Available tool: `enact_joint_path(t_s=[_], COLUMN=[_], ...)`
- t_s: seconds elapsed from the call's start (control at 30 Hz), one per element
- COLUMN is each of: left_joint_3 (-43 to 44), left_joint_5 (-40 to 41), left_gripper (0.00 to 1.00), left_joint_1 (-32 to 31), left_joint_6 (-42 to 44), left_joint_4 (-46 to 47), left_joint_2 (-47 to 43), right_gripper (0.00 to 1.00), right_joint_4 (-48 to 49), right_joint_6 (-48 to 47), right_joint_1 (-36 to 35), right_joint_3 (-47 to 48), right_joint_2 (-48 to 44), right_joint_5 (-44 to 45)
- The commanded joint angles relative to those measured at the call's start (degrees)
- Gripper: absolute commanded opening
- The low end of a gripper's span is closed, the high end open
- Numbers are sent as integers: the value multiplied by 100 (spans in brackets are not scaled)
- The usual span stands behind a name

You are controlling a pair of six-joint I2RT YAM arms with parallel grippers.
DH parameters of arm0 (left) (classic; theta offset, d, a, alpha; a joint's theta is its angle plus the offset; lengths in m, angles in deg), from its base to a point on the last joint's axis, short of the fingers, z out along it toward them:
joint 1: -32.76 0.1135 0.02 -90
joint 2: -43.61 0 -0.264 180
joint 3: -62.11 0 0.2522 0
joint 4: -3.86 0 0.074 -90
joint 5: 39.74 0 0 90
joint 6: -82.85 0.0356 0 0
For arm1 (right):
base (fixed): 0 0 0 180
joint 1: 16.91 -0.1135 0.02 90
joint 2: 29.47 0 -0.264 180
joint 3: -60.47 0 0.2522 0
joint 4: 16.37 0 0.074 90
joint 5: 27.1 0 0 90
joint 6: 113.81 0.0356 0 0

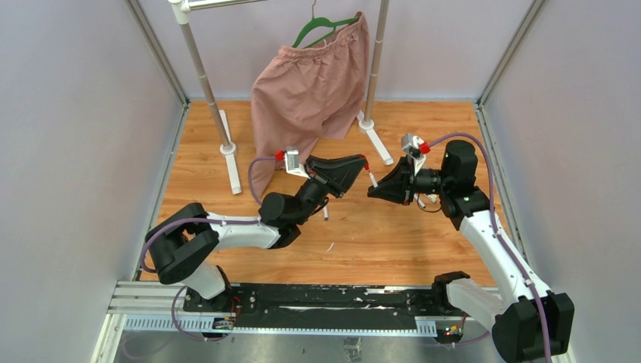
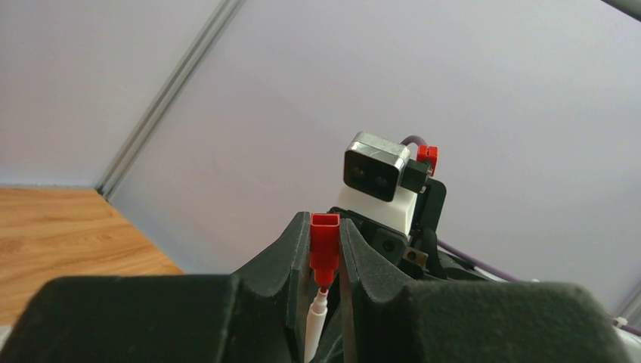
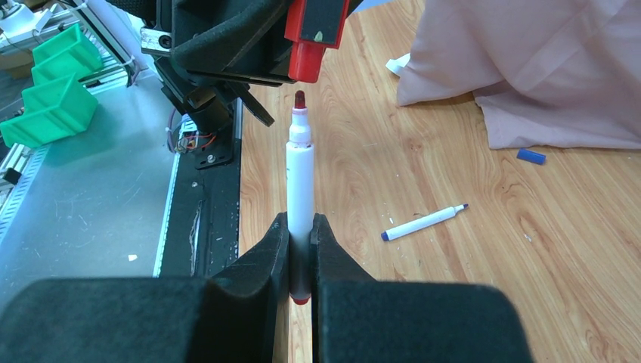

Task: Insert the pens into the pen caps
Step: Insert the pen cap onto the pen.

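My left gripper (image 2: pixel 325 223) is shut on a red pen cap (image 2: pixel 325 246), whose narrow mouth points toward the other arm. My right gripper (image 3: pixel 300 223) is shut on the lower barrel of a white pen (image 3: pixel 300 174) with a red tip. The pen points straight at the red cap (image 3: pixel 311 38), with a small gap between tip and mouth. In the left wrist view the pen (image 2: pixel 316 321) comes up from below, almost touching the cap. From above, both grippers (image 1: pixel 363 162) (image 1: pixel 374 185) meet over the middle of the table. A second white pen (image 3: pixel 423 223) with a blue tip lies on the wood.
Pink shorts (image 1: pixel 310 91) hang from a green hanger on a white rack (image 1: pixel 219 113) at the back, their hem resting on the table. A loose blue cap (image 3: pixel 531 156) lies near the fabric. Green bins (image 3: pixel 53 83) stand beyond the table's near edge.
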Motion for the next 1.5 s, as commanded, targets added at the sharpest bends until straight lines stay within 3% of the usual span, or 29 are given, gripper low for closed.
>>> enact_joint_path(t_s=[0.0,0.93,1.27,1.47], left_joint_3=[149,-306,-354,-637], left_joint_5=[-38,-417,-558,-691], left_gripper=[0,0,0,0], left_joint_1=[-36,-51,-491,-736], left_joint_6=[-47,-274,-216,-681], left_joint_4=[271,269,258,232], left_joint_2=[111,281,787,1213], right_gripper=[0,0,0,0], right_joint_4=[102,22,40,-169], right_joint_6=[53,53,268,119], right_joint_1=[-102,-90,-90,-86], right_joint_3=[-74,18,13,114], right_joint_2=[-26,-61,-65,-145], right_joint_5=[15,139,470,680])
